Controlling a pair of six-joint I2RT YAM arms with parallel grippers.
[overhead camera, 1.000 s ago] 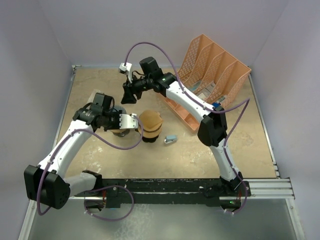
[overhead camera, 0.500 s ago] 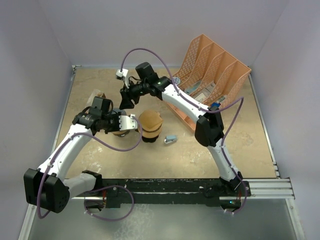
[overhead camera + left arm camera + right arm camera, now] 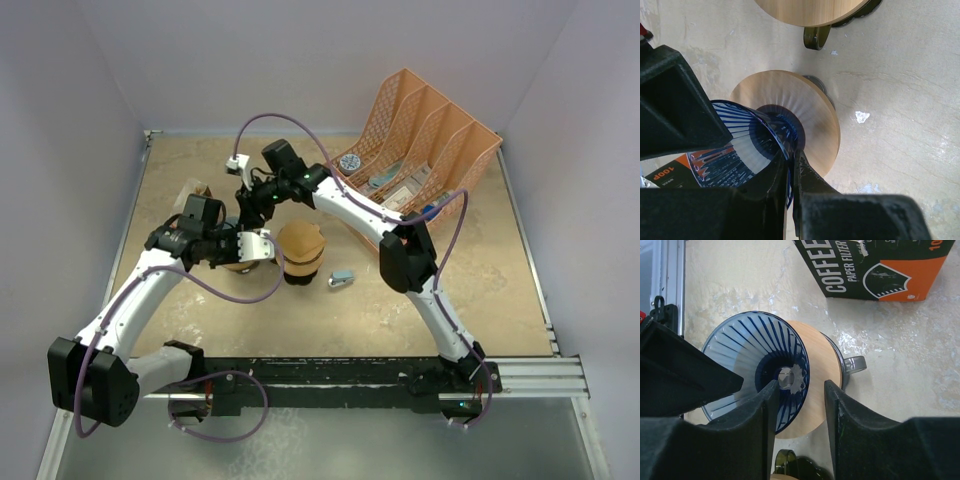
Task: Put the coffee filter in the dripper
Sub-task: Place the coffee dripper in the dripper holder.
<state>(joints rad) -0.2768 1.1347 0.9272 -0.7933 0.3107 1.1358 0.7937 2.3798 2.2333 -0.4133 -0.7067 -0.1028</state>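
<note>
The dripper (image 3: pixel 750 355) is a clear blue ribbed cone on a round wooden collar (image 3: pixel 815 120), and it stands on the table to the left of centre. My left gripper (image 3: pixel 791 155) is shut on the cone's thin rim at its near side. My right gripper (image 3: pixel 801 387) hangs over the dripper from behind, open. One of its fingers (image 3: pixel 765 410) is inside the cone and the other is over the collar, with the rim between them untouched. No loose coffee filter shows. Only the coffee filter box (image 3: pixel 870 265) lies just beyond the dripper.
A second wooden-topped dark cup (image 3: pixel 300 246) stands right beside the dripper. A small blue-grey item (image 3: pixel 342 278) lies further right. An orange file rack (image 3: pixel 420 150) fills the back right. Walls close in the table on the left, back and right.
My right arm has swung left and come down over the dripper, its jaws a little narrower. My left gripper has kept its hold on the rim, shifting only slightly.
</note>
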